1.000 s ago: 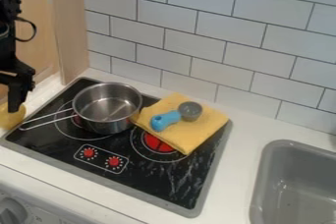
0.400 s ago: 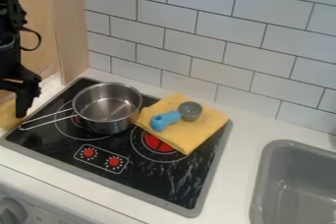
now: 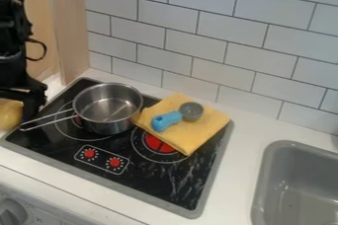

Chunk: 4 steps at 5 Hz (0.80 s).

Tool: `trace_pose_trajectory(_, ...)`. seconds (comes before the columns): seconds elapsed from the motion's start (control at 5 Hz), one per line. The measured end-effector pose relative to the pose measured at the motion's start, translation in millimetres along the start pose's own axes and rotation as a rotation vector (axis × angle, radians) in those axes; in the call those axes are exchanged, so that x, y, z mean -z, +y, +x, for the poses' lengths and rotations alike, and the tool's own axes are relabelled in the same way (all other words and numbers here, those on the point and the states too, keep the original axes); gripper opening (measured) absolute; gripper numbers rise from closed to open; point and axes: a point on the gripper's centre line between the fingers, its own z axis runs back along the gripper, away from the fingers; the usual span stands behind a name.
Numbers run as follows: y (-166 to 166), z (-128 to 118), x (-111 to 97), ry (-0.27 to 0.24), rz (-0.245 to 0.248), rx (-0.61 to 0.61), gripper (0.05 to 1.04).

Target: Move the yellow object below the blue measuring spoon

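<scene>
Camera view: 1 claw (image 3: 27,109), grip state cannot be told; 1 yellow object (image 3: 9,114) beside it, left edge. 1 blue spoon (image 3: 166,121) on 1 cloth (image 3: 203,129). 1 pot (image 3: 111,113), 1 stove (image 3: 155,179).

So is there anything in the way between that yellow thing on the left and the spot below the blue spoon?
Yes: the saucepan's handle reaches out beside the yellow thing, and the saucepan stands between it and the blue measuring spoon. Lifting over the handle would probably help.
</scene>
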Motion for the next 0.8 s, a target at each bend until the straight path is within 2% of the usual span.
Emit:
trace_pose_trajectory(0.2, -3.3, 3.4, 3.3, 0.009, 0.000, 0.004, 0.963)
trace_pose_trajectory(0.4, -1.3, 4.5, 3.9, 0.011, 0.015, -0.002, 0.683)
trace_pose_trajectory(0.6, -0.6, 1.7, 3.6, 0.031, 0.018, 0.008, 0.641)
trace_pose_trajectory(0.8, 1.1, 5.0, -0.5, 0.031, 0.021, 0.002, 0.641)
